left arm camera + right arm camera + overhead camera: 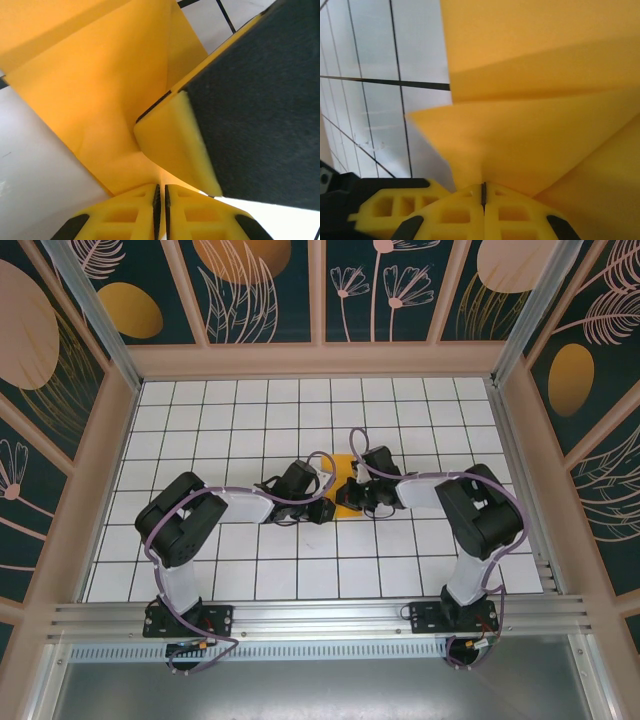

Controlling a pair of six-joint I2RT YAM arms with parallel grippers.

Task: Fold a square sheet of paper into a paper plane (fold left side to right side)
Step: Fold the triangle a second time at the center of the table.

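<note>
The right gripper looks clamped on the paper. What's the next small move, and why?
Probably carry the right gripper a little toward the right, while the left gripper stays in place. Only the right one is pinched shut on the orange-yellow paper sheet, which stands bent and creased between them, so its left side isn't yet laid flat over the right.

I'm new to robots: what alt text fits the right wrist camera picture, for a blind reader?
The right gripper, yellow-fingered, is pinched shut on folded orange-yellow paper spreading across the upper right. A white gridded table lies behind at left.
</note>
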